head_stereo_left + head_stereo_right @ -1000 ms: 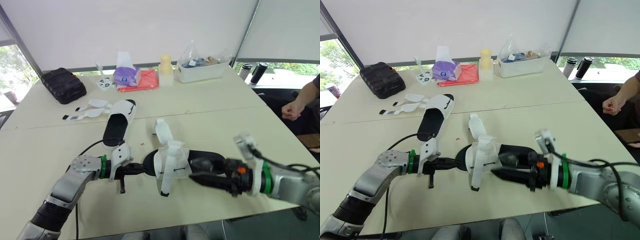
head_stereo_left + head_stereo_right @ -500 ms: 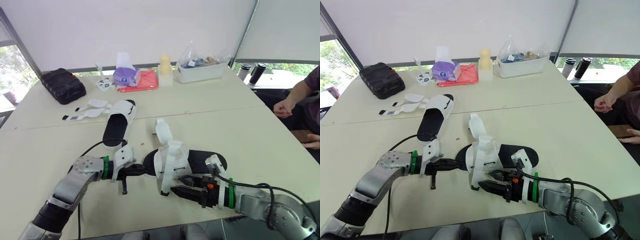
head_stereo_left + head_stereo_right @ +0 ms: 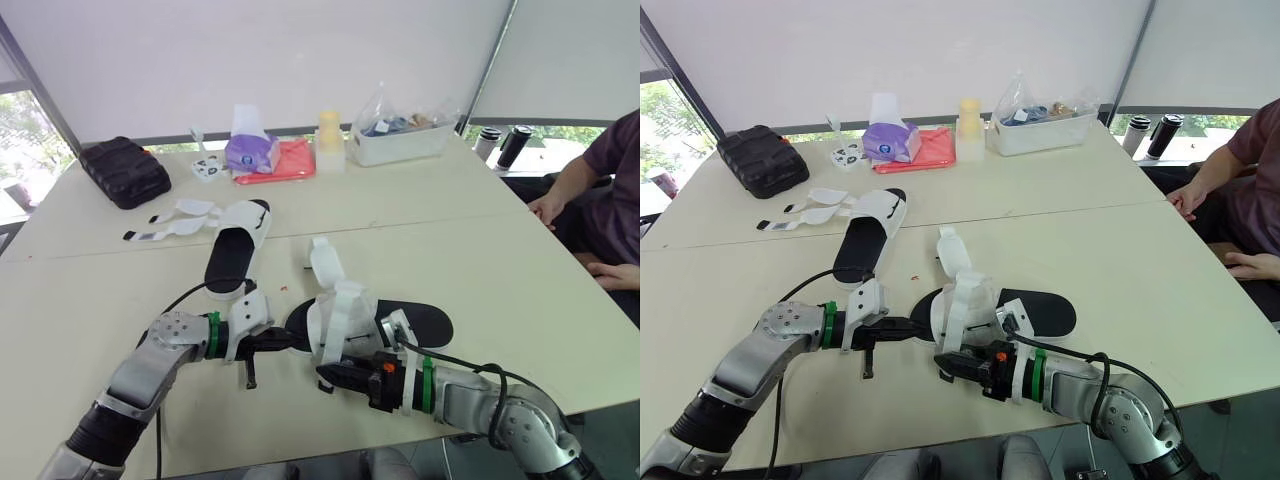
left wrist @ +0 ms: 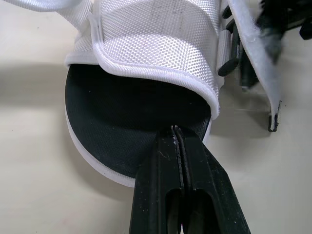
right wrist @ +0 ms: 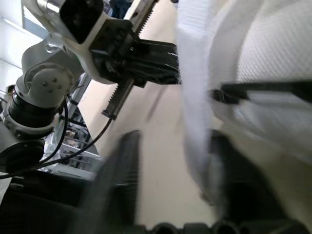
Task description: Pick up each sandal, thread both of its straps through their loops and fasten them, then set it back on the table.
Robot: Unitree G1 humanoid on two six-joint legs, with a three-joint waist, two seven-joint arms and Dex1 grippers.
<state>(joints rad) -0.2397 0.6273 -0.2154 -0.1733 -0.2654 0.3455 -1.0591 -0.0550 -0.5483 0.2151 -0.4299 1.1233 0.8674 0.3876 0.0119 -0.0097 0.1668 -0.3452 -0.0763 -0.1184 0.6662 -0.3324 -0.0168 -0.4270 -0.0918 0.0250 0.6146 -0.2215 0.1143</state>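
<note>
The near sandal (image 3: 412,322), black sole with white straps, lies at the table's front middle. My left gripper (image 3: 291,342) is shut on the toe edge of its sole (image 4: 122,146), fingertips pressed together there. One wide strap (image 3: 340,320) arches over the sole, and its loose end hangs toward the table's front. My right gripper (image 3: 328,375) is at that hanging end; the right wrist view shows its blurred fingers (image 5: 117,185) open on either side of the white strap (image 5: 195,97). A second sandal (image 3: 238,250) lies farther back on the left, straps (image 3: 180,220) spread flat.
Along the far edge stand a black case (image 3: 125,170), a purple tissue pack (image 3: 252,150), a red cloth (image 3: 285,160), a pale bottle (image 3: 330,135) and a clear box (image 3: 400,135). A person's arm (image 3: 590,180) rests at the right table edge.
My right gripper has swung from the sandal's heel side to the hanging strap end at the front. The left gripper has kept its hold. The person's arm has come closer to the table.
</note>
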